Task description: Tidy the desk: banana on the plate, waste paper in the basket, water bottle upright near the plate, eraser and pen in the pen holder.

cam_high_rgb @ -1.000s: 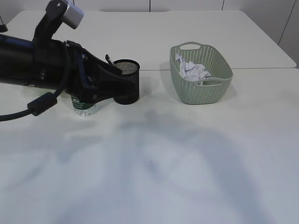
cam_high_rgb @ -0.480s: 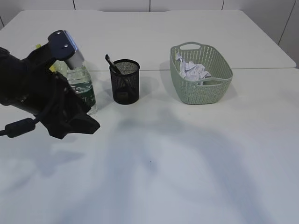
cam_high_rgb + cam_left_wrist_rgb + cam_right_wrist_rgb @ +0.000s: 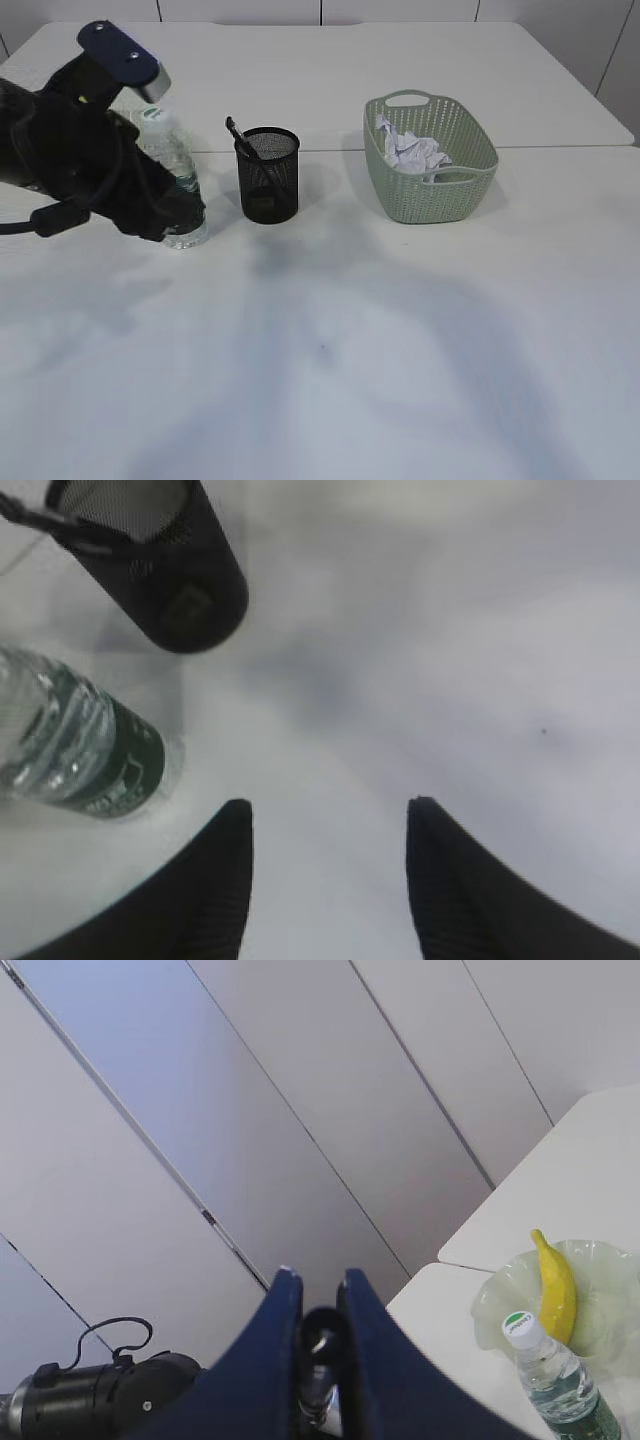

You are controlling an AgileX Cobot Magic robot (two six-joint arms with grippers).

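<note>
The black left arm (image 3: 80, 170) now sits drawn back to the left edge of the exterior view, no longer stretched across the black metal-mesh pen holder (image 3: 268, 175), which stands fully uncovered with its dark pen (image 3: 240, 138). The clear plastic water bottle with the dark green label and white cap (image 3: 172, 180), earlier mostly hidden behind the arm, stands upright, its middle still partly hidden. The left pincer (image 3: 325, 815) hangs over bare white surface (image 3: 330, 350), its jaws narrower than before.
</note>
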